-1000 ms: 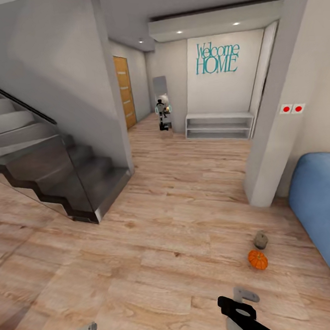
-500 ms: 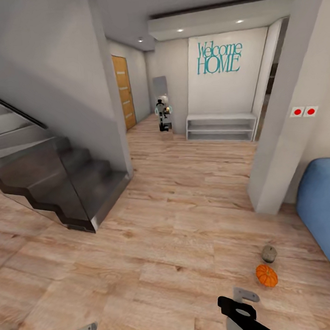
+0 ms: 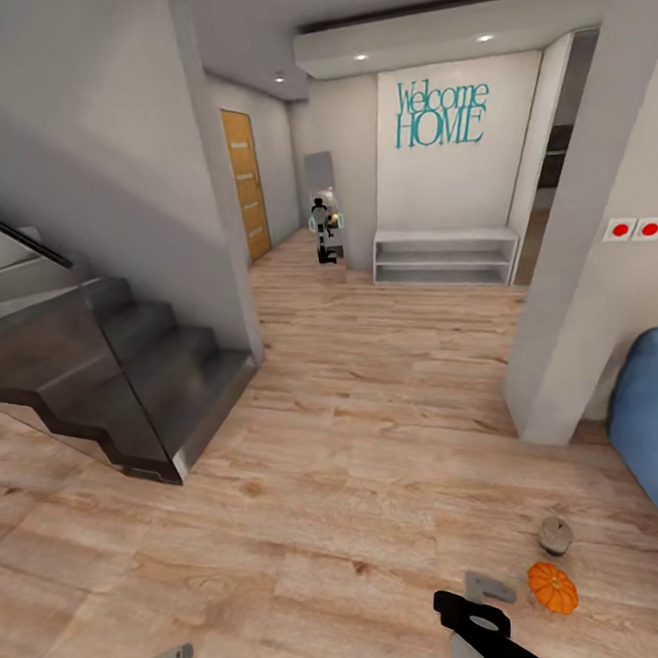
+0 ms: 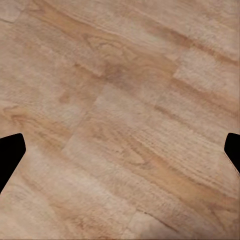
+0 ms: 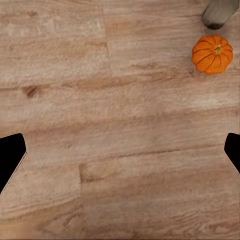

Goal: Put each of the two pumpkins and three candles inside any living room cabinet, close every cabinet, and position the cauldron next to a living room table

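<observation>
1. A pumpkin (image 3: 552,588) sits on the floor (image 3: 361,466), near right, a candle (image 3: 556,536) just beyond it.
2. The right hand (image 5: 120,150), fingers spread wide and empty, is nearer; the pumpkin lies just to its right.
3. The left hand (image 4: 120,150) seems equally wide.

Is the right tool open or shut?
Open: in the right wrist view its two fingertips sit at opposite edges, with bare floor between, holding nothing.

A small orange ribbed pumpkin (image 3: 552,588) sits upright on the wooden floor (image 3: 333,488), near right. A stubby grey candle (image 3: 556,537) stands just beyond it, close by.
</observation>
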Controlling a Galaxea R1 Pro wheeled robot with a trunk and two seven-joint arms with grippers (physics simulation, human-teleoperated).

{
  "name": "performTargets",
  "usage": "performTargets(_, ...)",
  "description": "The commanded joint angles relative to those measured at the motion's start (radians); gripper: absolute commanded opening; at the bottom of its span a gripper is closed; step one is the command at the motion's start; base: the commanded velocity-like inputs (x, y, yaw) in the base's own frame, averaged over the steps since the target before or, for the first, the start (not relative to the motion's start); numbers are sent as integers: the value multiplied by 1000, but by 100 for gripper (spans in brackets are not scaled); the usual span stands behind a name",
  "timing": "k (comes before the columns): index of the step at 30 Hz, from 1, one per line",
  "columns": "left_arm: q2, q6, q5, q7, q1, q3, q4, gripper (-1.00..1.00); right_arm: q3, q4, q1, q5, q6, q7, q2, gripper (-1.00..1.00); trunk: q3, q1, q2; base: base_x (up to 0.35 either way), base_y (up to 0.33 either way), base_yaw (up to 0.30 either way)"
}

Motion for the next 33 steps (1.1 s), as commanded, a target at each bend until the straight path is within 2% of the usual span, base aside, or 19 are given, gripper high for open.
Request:
performTargets(1,0,-3,4,6,0,-8,0,100,8,0,-1,-11,-7,-4,0,100,-1,1,-1,333,0,0)
performTargets(21,0,-3,4,6,0,-9,0,100,8,0,-1,-11,-6,-4,0,100,-1,1,-1,333,0,-17)
performTargets(33,-1,-3,4,6,0,-9,0,100,7,0,-1,-11,-6,-4,-1,100,-5,1,-1,333,0,-198)
